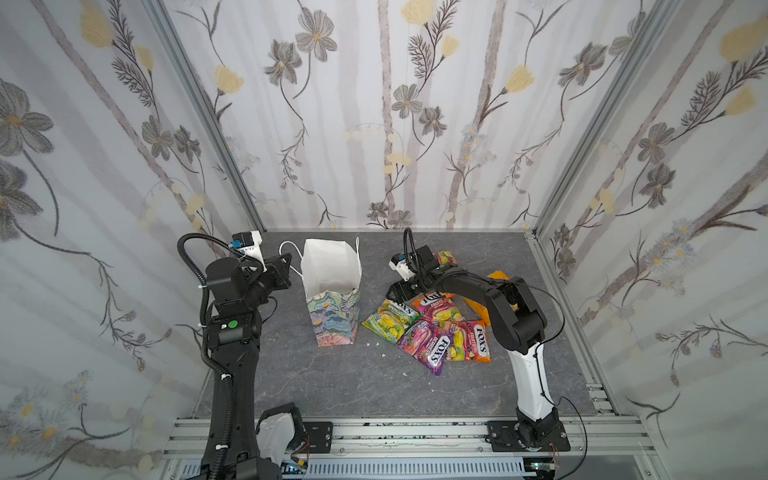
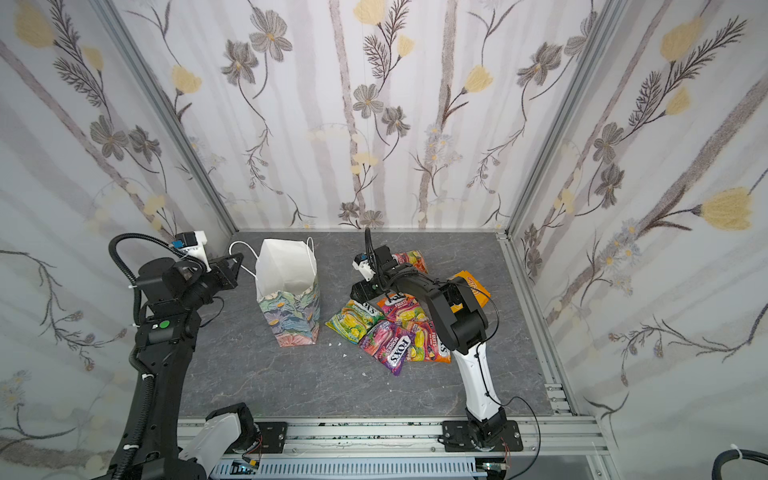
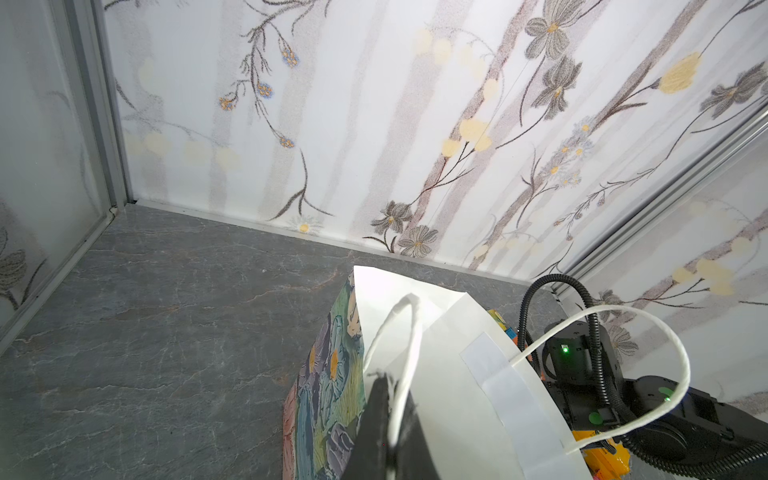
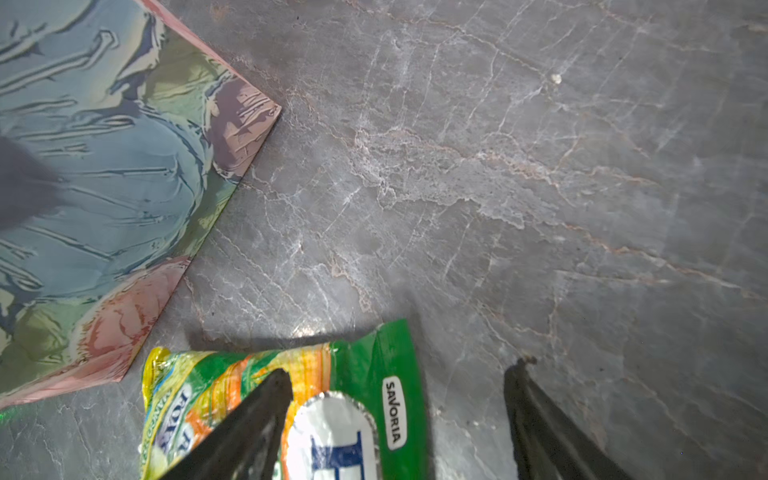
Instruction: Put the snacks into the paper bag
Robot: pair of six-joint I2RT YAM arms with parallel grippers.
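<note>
my left gripper [image 3: 388, 386] pinches the paper bag [image 1: 330, 266] by its cord handle [image 3: 409, 324]; right gripper [image 4: 401, 368] gapes wide over a green pouch [image 4: 365, 353] beside it.

The left arm [image 1: 232, 332] is mostly black and boxy at the joints. A ribbed black hose [image 1: 193, 245] loops over it, fastened with white zip ties [image 1: 225, 376]. A round green sticker [image 1: 233, 324] sits on one joint housing. The right arm [image 1: 513, 316] has black upper links and a white lower link [image 1: 530, 374], with a thin black cable [image 1: 559, 309] arching beside it. Each wrist carries a white camera block; the left one [image 1: 248, 243] has a blue part. The black base plates [image 1: 528, 434] show small screws. The right gripper [image 4: 401, 369] has black, tapered fingers [image 4: 249, 428]. A green light [image 3: 564, 348] glows on the right arm.
</note>
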